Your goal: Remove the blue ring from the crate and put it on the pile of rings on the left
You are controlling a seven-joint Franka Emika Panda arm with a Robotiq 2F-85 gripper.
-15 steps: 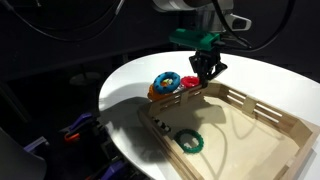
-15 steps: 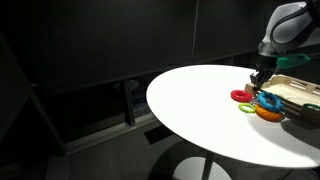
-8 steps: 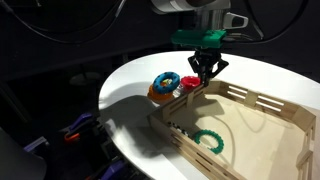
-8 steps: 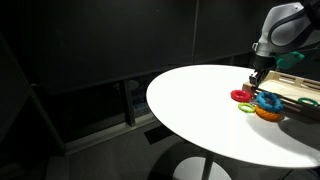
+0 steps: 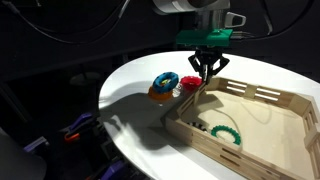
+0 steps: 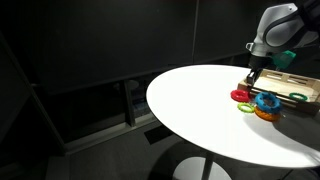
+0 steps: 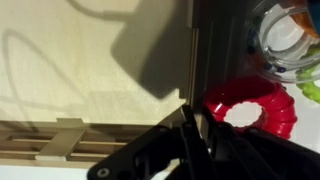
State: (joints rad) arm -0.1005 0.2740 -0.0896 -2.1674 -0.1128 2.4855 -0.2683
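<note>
The blue ring (image 5: pixel 166 79) lies outside the crate, on top of the orange ring (image 5: pixel 159 93) in the pile of rings; it also shows in an exterior view (image 6: pixel 266 100). The red ring (image 5: pixel 188 85) (image 7: pixel 250 108) and the pale clear ring (image 6: pixel 248 107) (image 7: pixel 285 35) lie beside them. My gripper (image 5: pixel 205 72) (image 6: pixel 251 79) (image 7: pixel 190 125) is shut on the near wall of the light-wood crate (image 5: pixel 250 93) (image 7: pixel 90 60), right next to the red ring.
A dark-green ring (image 5: pixel 226 133) lies inside the crate, also seen in an exterior view (image 6: pixel 298 97). The round white table (image 6: pixel 190 100) has its edge close to the pile, and dark surroundings lie beyond it.
The crate has slid and swung to the right with my gripper on its wall, away from the pile. The green ring moved along inside it. The blue ring stayed on the pile.
</note>
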